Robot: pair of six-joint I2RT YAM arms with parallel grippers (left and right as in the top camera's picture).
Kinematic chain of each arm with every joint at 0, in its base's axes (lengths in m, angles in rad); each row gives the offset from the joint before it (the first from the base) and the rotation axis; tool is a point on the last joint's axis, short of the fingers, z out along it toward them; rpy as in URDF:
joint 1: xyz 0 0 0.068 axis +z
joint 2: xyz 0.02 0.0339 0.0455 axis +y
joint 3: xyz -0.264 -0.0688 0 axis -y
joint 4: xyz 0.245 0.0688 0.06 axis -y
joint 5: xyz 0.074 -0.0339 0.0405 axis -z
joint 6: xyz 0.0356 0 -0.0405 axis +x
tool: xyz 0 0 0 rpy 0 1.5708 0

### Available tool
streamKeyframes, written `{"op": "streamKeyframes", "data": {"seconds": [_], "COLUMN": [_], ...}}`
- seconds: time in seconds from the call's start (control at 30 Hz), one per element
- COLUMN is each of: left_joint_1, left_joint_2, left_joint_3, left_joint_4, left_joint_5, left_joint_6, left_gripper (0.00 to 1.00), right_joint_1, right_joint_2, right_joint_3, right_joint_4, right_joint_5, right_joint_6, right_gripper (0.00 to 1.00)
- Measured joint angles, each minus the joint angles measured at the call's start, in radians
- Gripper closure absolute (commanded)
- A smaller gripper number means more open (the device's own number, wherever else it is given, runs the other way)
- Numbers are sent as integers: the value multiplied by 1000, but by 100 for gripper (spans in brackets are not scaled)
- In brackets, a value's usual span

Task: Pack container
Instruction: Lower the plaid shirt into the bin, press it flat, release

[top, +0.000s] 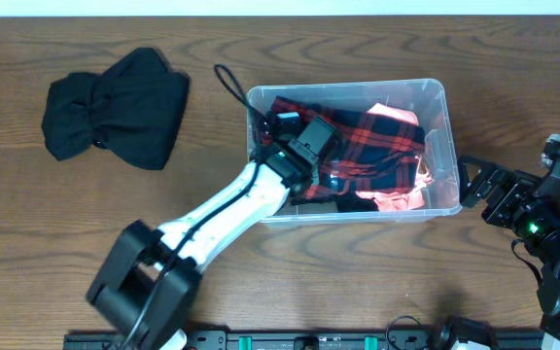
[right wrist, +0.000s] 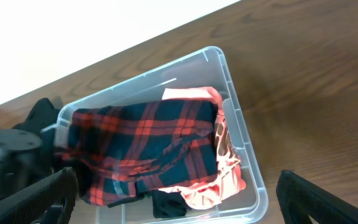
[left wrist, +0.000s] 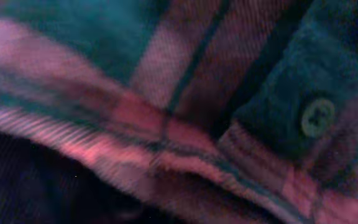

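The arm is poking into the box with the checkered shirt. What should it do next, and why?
Probably lift the left gripper straight up out of the container. The red plaid shirt already lies inside, the wrist camera sees only its fabric pressed close, and a black garment lies outside on the table, not yet packed.

One container point(top: 358, 86). Inside it are one plaid shirt point(top: 377, 146) and one pink garment point(top: 397, 199). Two shirt buttons show. On the table lies one black cloth point(top: 120, 107). Two arms: left arm point(top: 231, 204), right arm point(top: 552, 219).
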State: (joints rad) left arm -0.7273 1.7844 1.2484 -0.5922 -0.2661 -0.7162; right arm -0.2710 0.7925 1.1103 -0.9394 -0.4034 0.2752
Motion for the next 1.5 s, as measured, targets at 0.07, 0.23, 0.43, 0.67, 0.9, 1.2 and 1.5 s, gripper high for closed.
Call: {"op": "streamKeyframes", "data": {"seconds": [0.07, 0.23, 0.43, 0.67, 0.9, 1.2, 1.5], "left_joint_1": [0, 7, 7, 7, 69, 121, 129], "left_joint_2": [16, 26, -43, -267, -143, 100, -8], "left_joint_3": [8, 25, 43, 95, 118, 141, 154], "left_joint_4": [3, 20, -45, 102, 164, 82, -93], "left_joint_5": [2, 24, 73, 81, 82, 171, 230], "left_joint_6": [11, 50, 116, 277, 421, 424, 407], "left_gripper": [92, 91, 67, 62, 62, 62, 27], "right_joint_1": [0, 0, 0, 0, 0, 0, 0], "right_joint_2": [0, 0, 0, 0, 0, 0, 0], "right_joint_3": [0, 0, 0, 0, 0, 0, 0], "right_joint_4": [0, 0, 0, 0, 0, 0, 0], "right_joint_5": [0, 0, 0, 0, 0, 0, 0], "right_joint_6": [0, 0, 0, 0, 0, 0, 0], "right_gripper": [1, 1, 1, 1, 1, 1, 1]}}
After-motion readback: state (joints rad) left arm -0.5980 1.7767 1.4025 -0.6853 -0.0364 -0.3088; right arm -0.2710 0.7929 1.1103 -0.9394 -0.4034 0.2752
